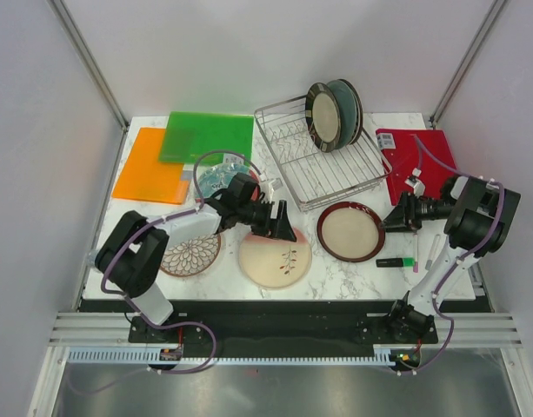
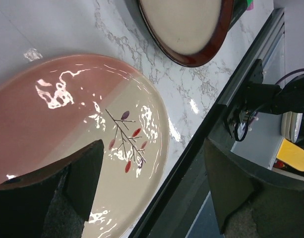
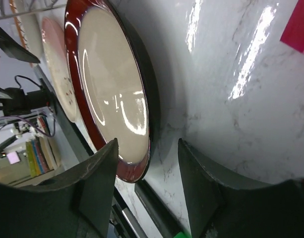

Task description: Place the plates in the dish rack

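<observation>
Rim of the sprig plate (image 2: 67, 114) lies between the spread fingers of the left hand (image 2: 149, 163). We find the right hand (image 3: 148, 148) less widely spread at the maroon-rimmed plate (image 3: 112, 84) edge. Both plates lie flat on the tabletop (image 1: 336, 280), in front of the dish rack (image 1: 309, 169).

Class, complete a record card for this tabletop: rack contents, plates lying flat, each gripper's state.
Rack: silver wire dish rack, at least two round plates upright in it
Lying flat: cream plate with maroon rim; pink-cream sprig plate; brown petal-pattern plate; teal-flowered plate, partly under the left arm
Left gripper: open, above the sprig plate's edge
Right gripper: open, beside the maroon-rimmed plate
</observation>
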Controlling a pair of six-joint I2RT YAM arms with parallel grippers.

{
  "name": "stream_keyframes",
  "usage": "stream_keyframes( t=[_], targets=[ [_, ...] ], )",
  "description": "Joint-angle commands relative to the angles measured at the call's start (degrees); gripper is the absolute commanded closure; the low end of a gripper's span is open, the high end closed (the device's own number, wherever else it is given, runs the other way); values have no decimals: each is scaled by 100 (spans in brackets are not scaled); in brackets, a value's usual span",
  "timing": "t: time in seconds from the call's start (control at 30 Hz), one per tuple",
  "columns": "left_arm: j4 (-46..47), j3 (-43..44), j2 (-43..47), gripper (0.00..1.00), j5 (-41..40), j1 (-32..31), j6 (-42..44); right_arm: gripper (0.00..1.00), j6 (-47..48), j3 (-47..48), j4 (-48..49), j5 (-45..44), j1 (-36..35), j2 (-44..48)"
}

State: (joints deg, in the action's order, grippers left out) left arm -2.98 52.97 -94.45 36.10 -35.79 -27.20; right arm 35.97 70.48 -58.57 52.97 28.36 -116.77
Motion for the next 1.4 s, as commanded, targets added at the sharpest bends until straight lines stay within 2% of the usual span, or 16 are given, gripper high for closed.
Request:
stream_keyframes(
  t=[0.0, 0.2, 0.37, 0.4, 0.47, 0.5, 0.57, 0.63, 0.73, 1.03, 1.23, 1.37],
  targets=[
    [-53, 432, -195, 12, -111, -191, 312, 41, 394, 185, 188, 266, -93, -434],
    [-229, 776, -398, 11, -261, -253, 452, 50, 272, 195, 310, -23, -331, -803],
    [-352, 811, -337, 11, -357, -253, 619, 64, -81, 238, 548, -270, -340, -926],
    [-413, 811, -293, 10, -366, -253, 672, 72, -124, 247, 565, -296, -349, -918],
    [-457, 785, -249, 10, -410, -253, 734, 82, -177, 291, 574, -357, -375, -909],
    [-510, 785, -214, 9, -419, -253, 786, 93, -178, 291, 583, -401, -366, -839],
    [-528, 724, -100, 9, -463, -253, 830, 100, -125, 239, 583, -524, -323, -672],
    [-545, 689, -21, 9, -472, -244, 874, 100, -20, 256, 496, -516, -191, -382],
    [-545, 618, 129, 9, -507, -244, 874, 100, 506, 589, -250, -551, -33, -180],
    [-572, 793, 278, 5, -481, -227, 822, 100, 1509, 722, -1244, -1544, 47, 962],
    [-326, 1013, 287, 1, -375, -227, 611, 100, 2204, 1046, -2314, -1044, 64, 1956],
    [-194, 1233, 366, 0, -288, -227, 593, 100, 2081, 1407, -2528, -648, 64, 2201]
  ],
)
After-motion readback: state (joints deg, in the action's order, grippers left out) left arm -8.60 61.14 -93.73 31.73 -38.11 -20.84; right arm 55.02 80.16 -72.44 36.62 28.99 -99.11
